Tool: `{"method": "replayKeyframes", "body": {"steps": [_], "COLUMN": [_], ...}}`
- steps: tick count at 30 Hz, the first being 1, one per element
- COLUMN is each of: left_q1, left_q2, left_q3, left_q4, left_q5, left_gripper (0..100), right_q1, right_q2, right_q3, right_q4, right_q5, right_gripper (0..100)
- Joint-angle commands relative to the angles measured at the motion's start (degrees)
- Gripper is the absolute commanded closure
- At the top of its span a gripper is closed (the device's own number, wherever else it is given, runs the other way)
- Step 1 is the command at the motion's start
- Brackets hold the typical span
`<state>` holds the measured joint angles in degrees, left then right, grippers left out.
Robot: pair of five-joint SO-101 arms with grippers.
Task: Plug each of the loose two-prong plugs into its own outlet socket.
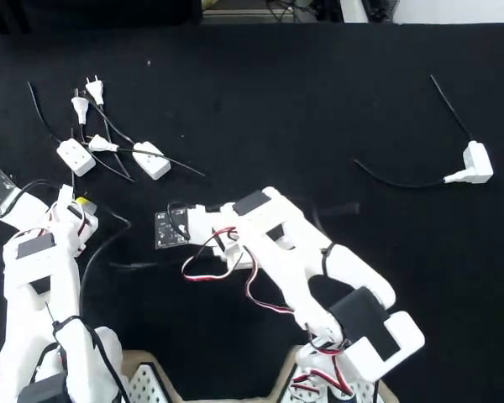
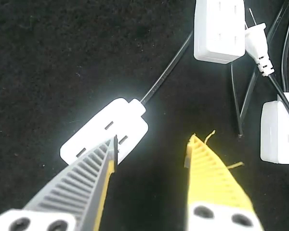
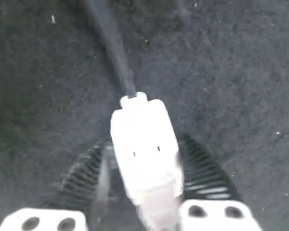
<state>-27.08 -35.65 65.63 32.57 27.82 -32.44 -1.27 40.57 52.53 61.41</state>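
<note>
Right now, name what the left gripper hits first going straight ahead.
The left gripper would likely meet the white oblong plastic outlet socket, just ahead of its grey finger; depth is unclear.

white arms (image 1: 294, 252), black servos (image 1: 363, 315), red and black wires (image 1: 254, 294), left pincer (image 2: 152, 142) ribbed grey and yellow

I log a white outlet socket (image 3: 144, 149) on a black cord (image 3: 111, 48), over a black table (image 1: 319, 101). Left gripper (image 2: 152, 142) ribbed: grey and yellow.

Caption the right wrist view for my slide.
Right gripper with jaws closing on a white outlet socket, cord trailing over black table.
</note>
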Motion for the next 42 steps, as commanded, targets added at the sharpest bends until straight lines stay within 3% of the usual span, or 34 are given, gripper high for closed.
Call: {"method": "replayKeyframes", "body": {"steps": [1, 6, 10, 14, 17, 24, 29, 42], "left_q1": [-0.3, -0.3, -0.3, 2.0, 4.1, 5.5, 5.5, 5.6], "left_q2": [-1.3, -1.3, -1.3, -1.1, -1.6, -1.4, -1.2, -1.1], "left_q3": [-3.1, -3.1, -3.1, -3.0, -1.8, -1.5, -1.5, -1.5], "left_q4": [-0.9, -0.8, -0.8, -0.6, -1.0, -1.0, -1.0, -1.0], "left_q5": [0.5, 0.5, 0.5, 0.4, 0.4, 0.3, 0.3, 0.3], "left_gripper": [76, 76, 76, 76, 76, 76, 76, 76], "right_q1": [2.5, 8.6, 17.1, 27.8, 35.8, 51.0, 54.3, 61.4], "right_q2": [-2.5, -2.5, -2.4, -2.0, -2.0, -1.7, 4.3, 23.8], "right_q3": [-0.9, -8.7, -17.5, -25.2, -29.6, -40.2, -46.7, -83.2], "right_q4": [2.0, 14.0, 22.9, 25.8, 25.7, 21.4, 20.0, 39.8], "right_q5": [-2.2, -9.6, -21.9, -36.1, -41.5, -41.7, -41.8, -41.8], "right_gripper": [95.5, 98.9, 98.8, 98.8, 98.7, 98.7, 98.7, 98.7]}}
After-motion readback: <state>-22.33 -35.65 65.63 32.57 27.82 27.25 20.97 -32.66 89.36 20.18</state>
